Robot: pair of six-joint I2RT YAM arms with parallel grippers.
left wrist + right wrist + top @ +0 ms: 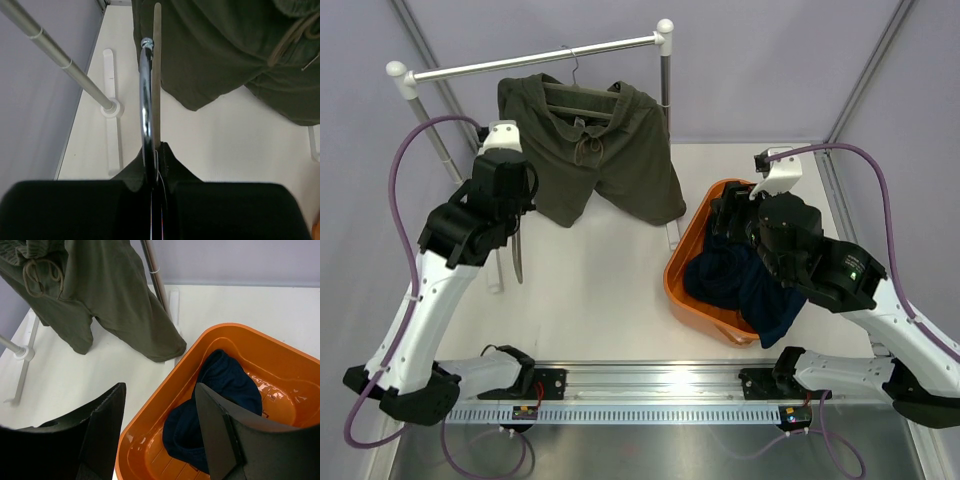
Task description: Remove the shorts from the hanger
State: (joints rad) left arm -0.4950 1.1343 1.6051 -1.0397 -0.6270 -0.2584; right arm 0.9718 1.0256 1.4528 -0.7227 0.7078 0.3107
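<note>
The olive-green shorts [590, 150] hang from a hanger [582, 97] hooked on the silver rail [535, 58] at the back. Their legs also show in the left wrist view [210, 55] and the right wrist view [115, 305]. My left gripper [513, 222] points mostly forward in front of the shorts' left leg, apart from them. It is shut [155, 150] on a second, empty hanger [146, 95] with a chrome hook and a pale bar. My right gripper [725, 215] is open and empty [159, 405] over the orange tub.
An orange tub [682, 262] at the right holds dark navy clothing [740, 280], which also shows in the right wrist view [220, 390]. The rack's left post [65, 62] and foot [111, 107] stand by my left gripper. Its right post [666, 80] stands to the left of the tub.
</note>
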